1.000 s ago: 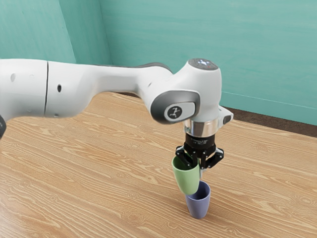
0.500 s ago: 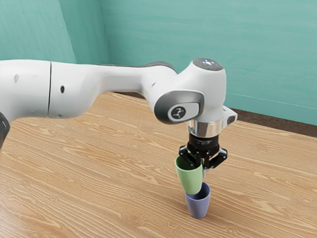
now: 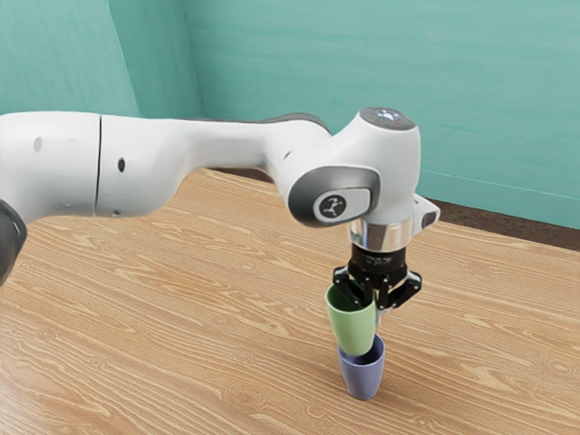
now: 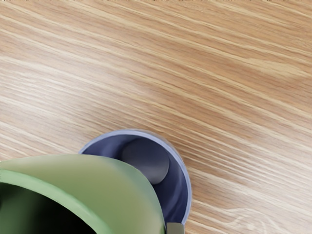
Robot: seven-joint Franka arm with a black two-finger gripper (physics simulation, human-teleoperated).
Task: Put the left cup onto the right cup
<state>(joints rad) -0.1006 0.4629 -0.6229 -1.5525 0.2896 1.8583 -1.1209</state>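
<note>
- Since the earlier frames the arm has carried the green cup toward the exterior view's right and lower; it has also come nearer to upright
- Fingers are clamped on the green cup's rim, one inside and one outside the wall; the cup hangs below them, leaning a little
- Its base sits at the mouth of the blue cup, seemingly just inside; the blue cup stands upright on the worktop, toward the near edge
- From the wrist view the green cup covers one side of the blue cup; part of the blue floor is open to sight, so the two are not centred
- Risks, as I judge them: that offset and lean could bring the green wall down on the blue rim, tipping or sliding the light blue cup; letting go too high could leave the green cup canted or toppling out
- Writing: a white emblem on the grey joint cap, no letters; small marks on the black hand are too fine to read; neither cup carries a label
</note>
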